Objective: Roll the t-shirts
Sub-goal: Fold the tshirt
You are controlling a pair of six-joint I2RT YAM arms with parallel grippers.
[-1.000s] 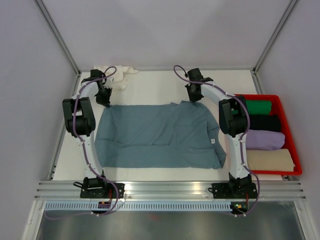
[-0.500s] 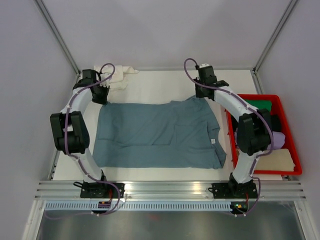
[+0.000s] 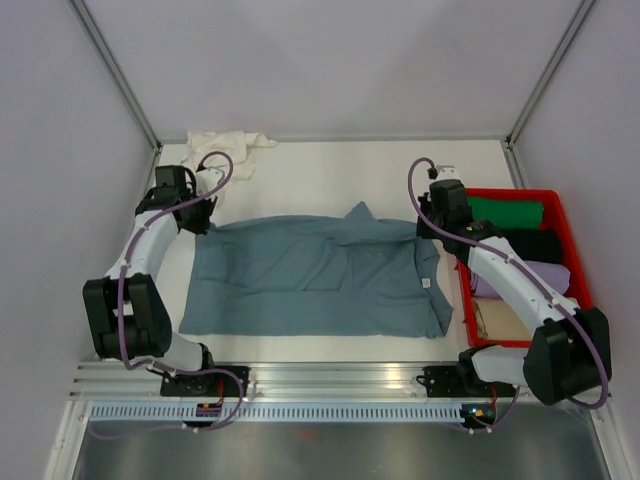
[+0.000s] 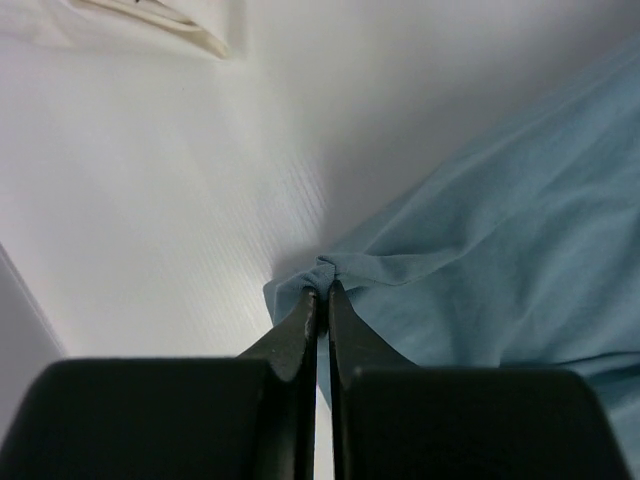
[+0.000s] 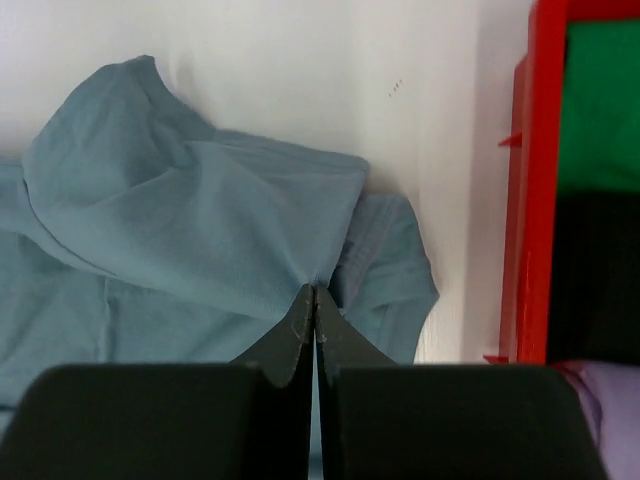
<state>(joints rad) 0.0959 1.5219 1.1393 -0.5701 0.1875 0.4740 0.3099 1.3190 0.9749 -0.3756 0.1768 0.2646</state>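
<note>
Arms (image 3: 150,235) bowed outward, left end effector (image 4: 321,290) pinching slate-blue t-shirt (image 3: 300,280) far-left corner, right end effector (image 5: 314,293) clamped on far-right edge.

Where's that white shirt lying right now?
In the top view, the cream-white t-shirt lies crumpled in the far-left corner of the table, just beyond the spread slate-blue t-shirt and apart from it.
</note>
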